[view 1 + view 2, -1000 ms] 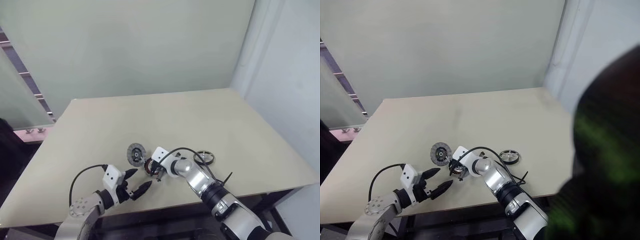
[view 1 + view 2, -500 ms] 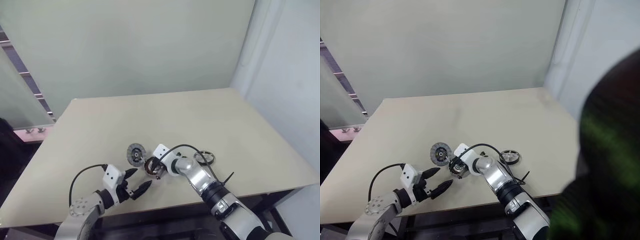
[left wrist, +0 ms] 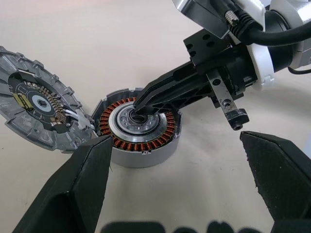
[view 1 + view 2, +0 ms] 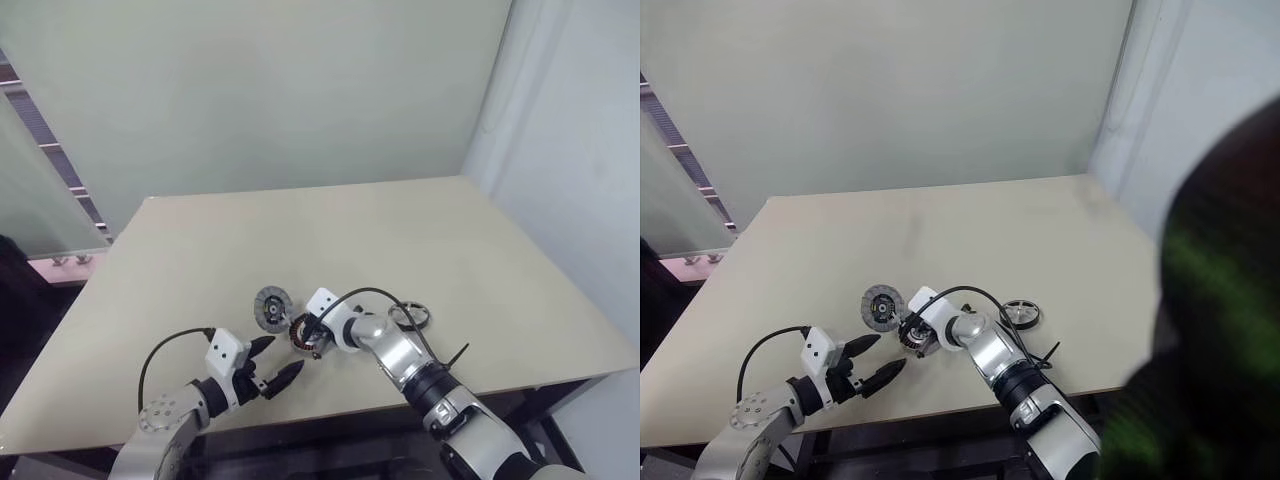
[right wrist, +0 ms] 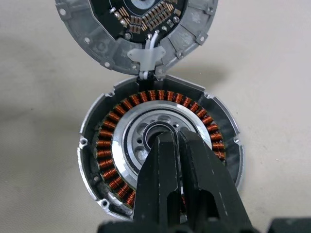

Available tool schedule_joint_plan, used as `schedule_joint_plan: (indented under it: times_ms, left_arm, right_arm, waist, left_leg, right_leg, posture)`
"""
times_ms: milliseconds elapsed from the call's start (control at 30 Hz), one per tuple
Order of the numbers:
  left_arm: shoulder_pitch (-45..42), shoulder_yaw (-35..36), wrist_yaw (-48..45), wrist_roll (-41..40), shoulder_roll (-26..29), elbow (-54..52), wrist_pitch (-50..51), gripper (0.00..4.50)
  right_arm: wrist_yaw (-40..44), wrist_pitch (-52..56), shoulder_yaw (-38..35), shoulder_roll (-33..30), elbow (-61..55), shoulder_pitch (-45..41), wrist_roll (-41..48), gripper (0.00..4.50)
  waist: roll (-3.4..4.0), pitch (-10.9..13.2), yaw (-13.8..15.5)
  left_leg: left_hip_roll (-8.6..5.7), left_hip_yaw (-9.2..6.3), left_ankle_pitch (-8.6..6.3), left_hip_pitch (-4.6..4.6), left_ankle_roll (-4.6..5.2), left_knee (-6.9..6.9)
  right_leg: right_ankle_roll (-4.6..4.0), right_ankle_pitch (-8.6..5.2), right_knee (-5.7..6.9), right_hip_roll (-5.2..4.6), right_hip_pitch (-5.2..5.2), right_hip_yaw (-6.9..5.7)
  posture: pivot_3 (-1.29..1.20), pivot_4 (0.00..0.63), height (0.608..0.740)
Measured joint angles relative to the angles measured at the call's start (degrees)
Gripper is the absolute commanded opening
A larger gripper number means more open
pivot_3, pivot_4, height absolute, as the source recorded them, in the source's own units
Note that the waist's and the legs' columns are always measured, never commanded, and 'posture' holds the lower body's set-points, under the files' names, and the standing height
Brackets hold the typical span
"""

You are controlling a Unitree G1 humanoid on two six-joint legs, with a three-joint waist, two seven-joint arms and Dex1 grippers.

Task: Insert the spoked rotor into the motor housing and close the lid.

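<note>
Beige rectangular table [image 4: 420, 230] carries all parts. Right gripper [image 3: 141, 104]: black fingers pressed together, holding nothing, tips resting in the silvery centre hub of the round, dark-rimmed, copper-wound motor housing [image 5: 102, 145]. Flat grey round lid [image 3: 34, 111] lies touching the housing's edge, joined by white wires. Left gripper [image 4: 272, 372]: fingers spread wide, empty, near the housing. Small dark metal spoked rotor [image 4: 412, 317] lies apart, beyond the right arm.
</note>
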Motion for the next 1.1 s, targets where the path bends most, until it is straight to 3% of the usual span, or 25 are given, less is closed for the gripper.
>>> schedule_joint_plan:
  times_ms: [733,867,1067,1100]
  left_arm:
    - [0.19,-0.21,0.01,0.0,0.0,-0.02,0.0,4.5]
    - [0.19,-0.21,0.01,0.0,0.0,-0.02,0.0,4.5]
    - [0.17,-0.26,0.0,0.0,0.0,-0.03,0.0,4.5]
    - [0.16,-0.27,0.0,0.0,0.0,-0.03,0.0,4.5]
  right_arm:
    - [-0.35,-0.62,0.32,0.07,0.62,-0.04,-1.25,0.02]
    - [0.01,-0.4,1.06,-0.05,0.75,-0.15,-1.66,1.01]
    - [-0.33,-0.47,0.17,0.11,0.48,-0.14,-1.31,3.06]
    - [-0.4,-0.47,-0.04,0.15,0.44,-0.14,-1.18,3.06]
  waist:
    - [0.0,0.0,0.01]
    - [0.0,0.0,0.0]
    - [0.0,0.0,-0.01]
    - [0.0,0.0,0.0]
  left_leg:
    - [0.0,0.0,0.0,0.0,-0.01,0.0]
    - [0.0,0.0,-0.01,0.0,-0.01,0.0]
    - [0.0,0.0,-0.01,0.0,-0.01,0.0]
    - [0.0,0.0,-0.01,0.0,-0.01,0.0]
  right_leg:
    - [0.0,0.0,-0.01,0.0,0.0,0.0]
    - [0.0,0.0,-0.01,0.0,0.0,0.0]
    - [0.0,0.0,-0.01,0.0,0.0,0.0]
    - [0.0,0.0,-0.01,0.0,0.0,0.0]
  posture:
    - [0.0,0.0,0.74]
    - [0.0,0.0,0.74]
    - [0.0,0.0,0.74]
    - [0.0,0.0,0.74]
